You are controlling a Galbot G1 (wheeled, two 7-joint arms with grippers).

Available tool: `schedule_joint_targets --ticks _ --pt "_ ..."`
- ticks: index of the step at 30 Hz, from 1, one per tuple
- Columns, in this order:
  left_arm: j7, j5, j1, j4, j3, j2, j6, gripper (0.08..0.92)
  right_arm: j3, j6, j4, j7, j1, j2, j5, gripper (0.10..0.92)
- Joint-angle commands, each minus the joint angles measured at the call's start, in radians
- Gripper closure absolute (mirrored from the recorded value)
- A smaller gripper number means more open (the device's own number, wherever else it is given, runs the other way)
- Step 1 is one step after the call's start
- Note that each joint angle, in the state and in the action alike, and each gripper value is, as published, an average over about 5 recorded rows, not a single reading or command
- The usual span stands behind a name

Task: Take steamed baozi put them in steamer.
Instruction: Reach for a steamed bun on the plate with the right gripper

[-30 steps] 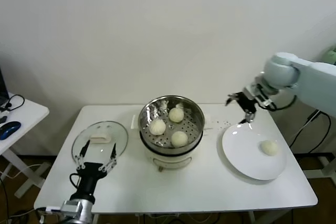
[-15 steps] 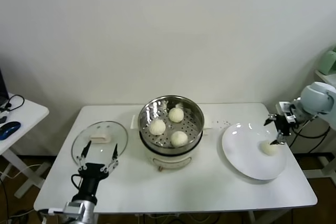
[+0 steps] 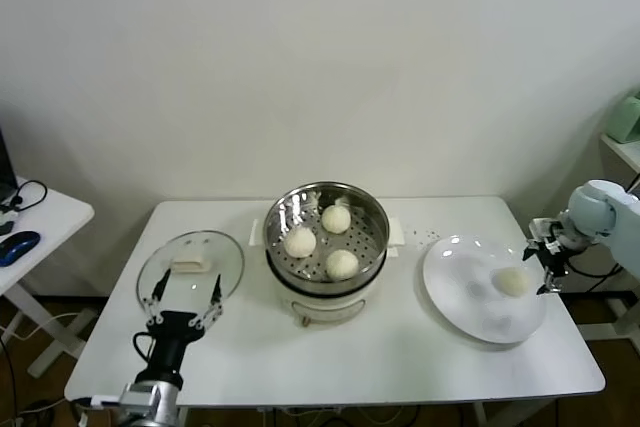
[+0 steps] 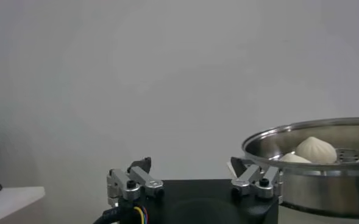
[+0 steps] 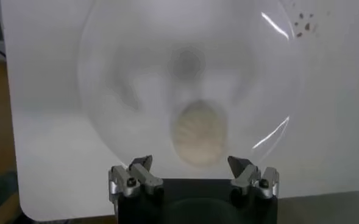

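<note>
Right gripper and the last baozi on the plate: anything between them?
Nothing: in the right wrist view the open right gripper faces the baozi across bare plate.

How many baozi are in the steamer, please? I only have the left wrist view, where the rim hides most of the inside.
Observer: Three baozi lie in the steamer, spaced apart on its perforated insert.
Operator: Thank you. Where is the fourth one?
Observer: The fourth baozi lies on the white plate, to the robot's right of the steamer.
Operator: Is the right arm holding it?
Observer: No. The right pincer is open at the plate's outer edge, pointing at that baozi and holding nothing.
</note>
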Motion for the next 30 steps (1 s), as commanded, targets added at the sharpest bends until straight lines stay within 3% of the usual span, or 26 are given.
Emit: schedule_joint_targets --ticks 1,30 --pt "-0.006 0.003 -0.014 0.016 0.003 -0.006 0.003 0.177 0.131 0.052 -0.166 -0.016 -0.112 0.109 -0.106 0.203" --pt "-0.017 -0.001 -0.027 0.017 0.004 0.003 0.012 0.177 0.210 0.062 -0.253 -0.007 -0.146 0.192 -0.144 0.203"
